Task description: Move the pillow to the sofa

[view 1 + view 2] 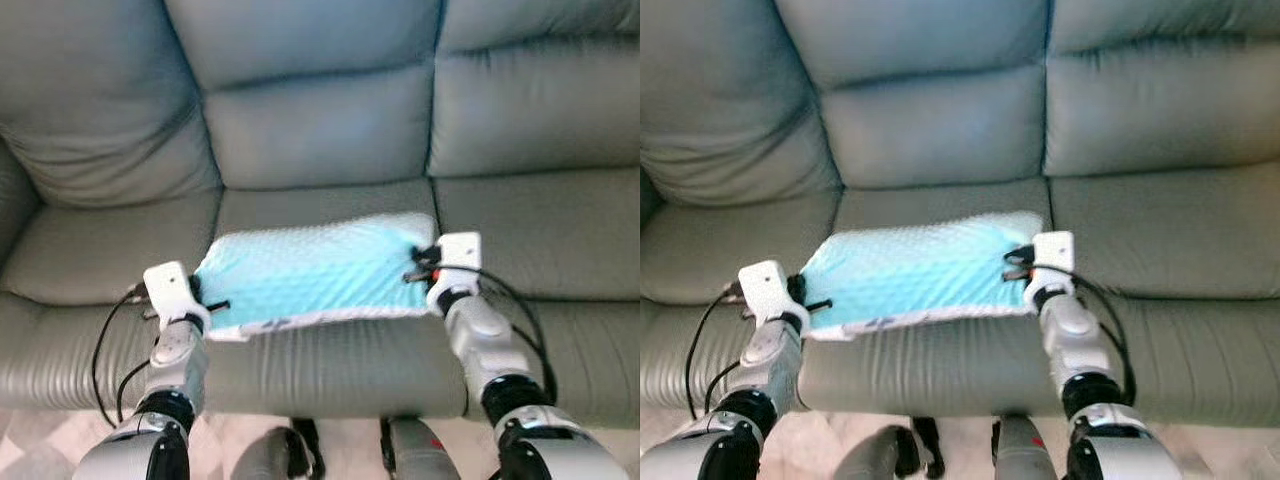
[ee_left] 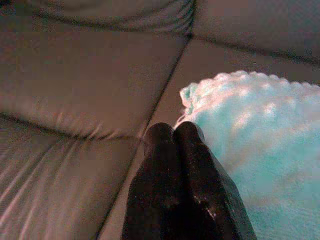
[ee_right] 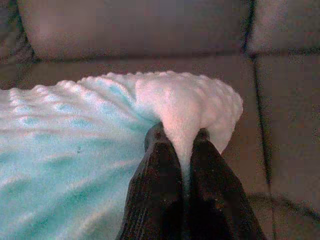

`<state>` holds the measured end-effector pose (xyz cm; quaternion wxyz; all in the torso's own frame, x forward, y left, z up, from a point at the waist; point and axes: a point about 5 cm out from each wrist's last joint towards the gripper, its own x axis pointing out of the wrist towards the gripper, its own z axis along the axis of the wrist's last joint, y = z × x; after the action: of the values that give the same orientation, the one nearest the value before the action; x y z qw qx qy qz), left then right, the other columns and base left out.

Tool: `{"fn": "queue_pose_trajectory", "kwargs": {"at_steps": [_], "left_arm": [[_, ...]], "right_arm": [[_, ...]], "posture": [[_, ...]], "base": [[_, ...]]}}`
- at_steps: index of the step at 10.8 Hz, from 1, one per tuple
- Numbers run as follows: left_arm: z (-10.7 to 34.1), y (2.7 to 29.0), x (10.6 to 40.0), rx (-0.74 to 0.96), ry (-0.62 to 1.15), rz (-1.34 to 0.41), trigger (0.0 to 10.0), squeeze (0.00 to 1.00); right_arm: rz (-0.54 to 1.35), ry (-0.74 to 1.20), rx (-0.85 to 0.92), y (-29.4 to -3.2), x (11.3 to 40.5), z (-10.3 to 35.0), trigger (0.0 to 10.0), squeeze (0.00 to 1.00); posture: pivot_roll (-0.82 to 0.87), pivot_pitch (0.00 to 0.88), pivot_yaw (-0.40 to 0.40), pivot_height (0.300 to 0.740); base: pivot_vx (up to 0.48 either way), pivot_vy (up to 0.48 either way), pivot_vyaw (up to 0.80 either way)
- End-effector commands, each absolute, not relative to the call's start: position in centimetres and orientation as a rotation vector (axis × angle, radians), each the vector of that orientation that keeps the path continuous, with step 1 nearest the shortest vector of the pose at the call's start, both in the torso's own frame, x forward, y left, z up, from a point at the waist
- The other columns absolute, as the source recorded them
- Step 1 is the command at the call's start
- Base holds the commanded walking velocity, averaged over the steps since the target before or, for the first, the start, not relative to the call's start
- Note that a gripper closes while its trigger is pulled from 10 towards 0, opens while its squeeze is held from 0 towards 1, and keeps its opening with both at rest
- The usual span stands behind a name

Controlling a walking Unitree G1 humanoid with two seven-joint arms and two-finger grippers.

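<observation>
Held up above the sofa's (image 1: 520, 250) middle seat cushion, the pillow (image 1: 315, 272) had its corner fabric pinched between the right gripper's (image 3: 181, 137) fingers, while the left gripper (image 2: 173, 131), fingers pressed together, pinched its opposite edge

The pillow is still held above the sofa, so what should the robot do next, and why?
Probably lower the pillow, then open both grippers: the blue pillow is still held above the grey sofa's middle seat, and the right gripper's fingers pinch a white corner fold. The left gripper is shut on the pillow's left edge.

Soft, even daylight — eye views slightly blurred (wrist views dimmer, reddish).
</observation>
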<state>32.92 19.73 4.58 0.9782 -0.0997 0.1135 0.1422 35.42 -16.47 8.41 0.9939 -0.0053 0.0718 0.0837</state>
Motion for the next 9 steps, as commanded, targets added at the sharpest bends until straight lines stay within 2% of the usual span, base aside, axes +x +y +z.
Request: {"fn": "queue_pose_trajectory", "kwargs": {"at_steps": [1,3,4,5,9], "left_arm": [[2.9,20.8,31.3,-0.183,0.285,0.355,10.0,0.0],[2.9,20.7,31.4,-0.185,0.284,0.36,10.0,0.0],[2.8,20.7,31.4,-0.208,0.288,0.37,10.0,0.75],[2.8,20.7,31.3,-0.231,0.281,0.371,10.0,1.0],[2.2,20.6,30.8,-0.228,0.297,0.378,10.0,1.0]], "right_arm": [[0.166,0.169,-0.021,-16.1,35.2,7.7,10.0,0.0],[0.161,0.165,-0.013,-16.0,35.3,7.7,10.0,0.0],[0.187,0.163,0.002,-15.2,35.2,7.5,10.0,1.0],[0.196,0.164,-0.004,-14.9,35.1,7.4,10.0,1.0],[0.219,0.163,-0.006,-14.4,34.8,6.9,10.0,1.0]], "posture": [[-0.29,0.41,0.168,0.74],[-0.29,0.422,0.162,0.74],[-0.29,0.422,0.158,0.74],[-0.29,0.421,0.157,0.74],[-0.3,0.419,0.156,0.74]], "base": [[0.0,0.0,0.0],[0.0,0.0,0.0],[0.0,0.0,0.0],[0.0,0.0,0.0],[0.0,0.0,0.0]]}}
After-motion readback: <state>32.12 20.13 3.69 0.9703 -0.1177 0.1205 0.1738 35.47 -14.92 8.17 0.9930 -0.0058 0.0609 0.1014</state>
